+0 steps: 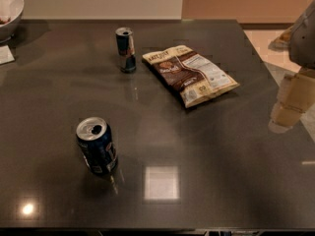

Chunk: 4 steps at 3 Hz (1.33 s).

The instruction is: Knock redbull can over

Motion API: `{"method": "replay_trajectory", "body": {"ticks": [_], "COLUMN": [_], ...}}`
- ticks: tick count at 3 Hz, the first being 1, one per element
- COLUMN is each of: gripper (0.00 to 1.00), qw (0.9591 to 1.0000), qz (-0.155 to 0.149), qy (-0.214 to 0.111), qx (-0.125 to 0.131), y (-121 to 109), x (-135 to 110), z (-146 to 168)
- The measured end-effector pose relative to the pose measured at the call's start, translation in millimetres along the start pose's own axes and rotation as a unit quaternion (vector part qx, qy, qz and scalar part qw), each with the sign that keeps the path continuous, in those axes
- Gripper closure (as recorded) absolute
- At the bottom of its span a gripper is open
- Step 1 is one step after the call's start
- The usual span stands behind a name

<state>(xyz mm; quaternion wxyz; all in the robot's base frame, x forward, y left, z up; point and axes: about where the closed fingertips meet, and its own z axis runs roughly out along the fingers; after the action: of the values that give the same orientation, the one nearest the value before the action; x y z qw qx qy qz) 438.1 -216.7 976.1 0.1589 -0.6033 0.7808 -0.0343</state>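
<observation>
The redbull can (126,49) is slim and tall, with blue and silver panels and a silver top. It stands upright on the dark table (197,146), at the far middle-left. My gripper (289,107) hangs at the right edge of the view, over the table's right edge. It is far to the right of the can and somewhat nearer to the camera, with the snack bag between them. It touches nothing.
A brown and cream snack bag (189,74) lies flat just right of the redbull can. A wider dark-blue soda can (97,145) stands upright at the near left. A white bowl (10,11) sits at the far left corner.
</observation>
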Motion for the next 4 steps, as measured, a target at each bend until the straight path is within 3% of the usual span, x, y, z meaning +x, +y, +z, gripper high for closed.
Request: {"method": "replay_trajectory", "body": {"ticks": [1, 2, 4], "gripper": [0.00, 0.00, 0.00], "qw": [0.9976, 0.9946, 0.9824], "qz": [0.023, 0.035, 0.092], "qy": [-0.064, -0.095, -0.162], "qx": [-0.012, -0.021, -0.012], "y": [-46, -71, -132], "x": [-37, -65, -145], "z": [29, 53, 104]}}
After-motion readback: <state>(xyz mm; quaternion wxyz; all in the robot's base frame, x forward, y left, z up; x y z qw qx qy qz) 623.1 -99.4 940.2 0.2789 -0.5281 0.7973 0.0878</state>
